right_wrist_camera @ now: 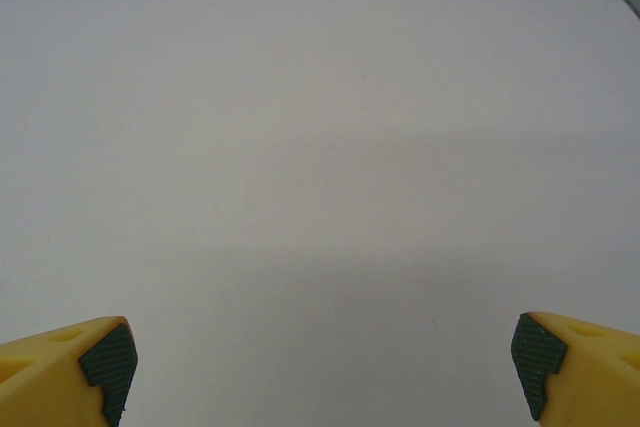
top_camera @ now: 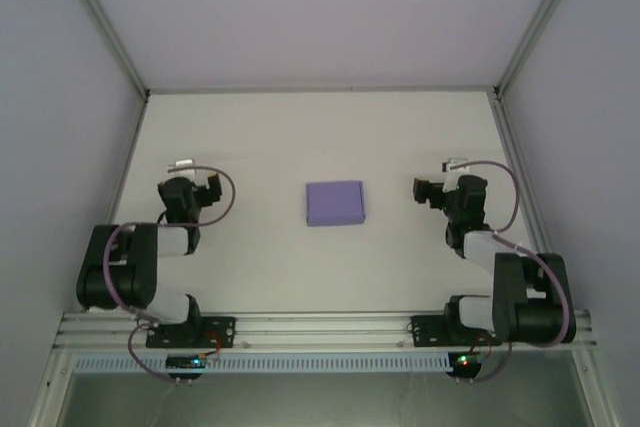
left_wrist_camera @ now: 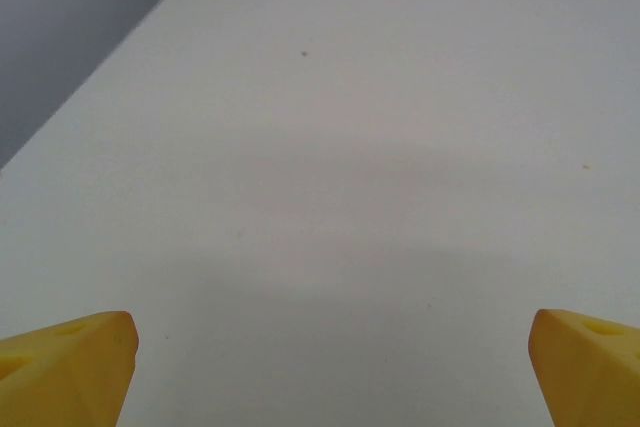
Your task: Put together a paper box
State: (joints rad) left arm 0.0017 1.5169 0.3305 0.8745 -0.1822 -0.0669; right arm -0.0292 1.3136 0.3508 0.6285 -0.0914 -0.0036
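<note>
Across the white worktop (top_camera: 250,137) you've got plenty of bare surface and one job sitting dead centre. Left arm (top_camera: 130,267) is folded at about 8 o'clock from the middle, right arm (top_camera: 520,297) at about 4 o'clock, both well apart from the work.

Now the paper box (top_camera: 335,203): lavender, lying flat, a tidy closed rectangle from above, with no loose tabs or flaps that I can make out. By my reading the folding is done and little is left beyond a check, though the overhead view is too small to confirm every tab is tucked.

Left tool (top_camera: 200,177) sits at the box's 9 o'clock, jaws spread wide, holding nothing; its yellow fingertips (left_wrist_camera: 75,362) frame bare worktop. Right tool (top_camera: 438,179) is at 3 o'clock, likewise wide apart and empty, fingertips (right_wrist_camera: 70,372) over bare surface.
</note>
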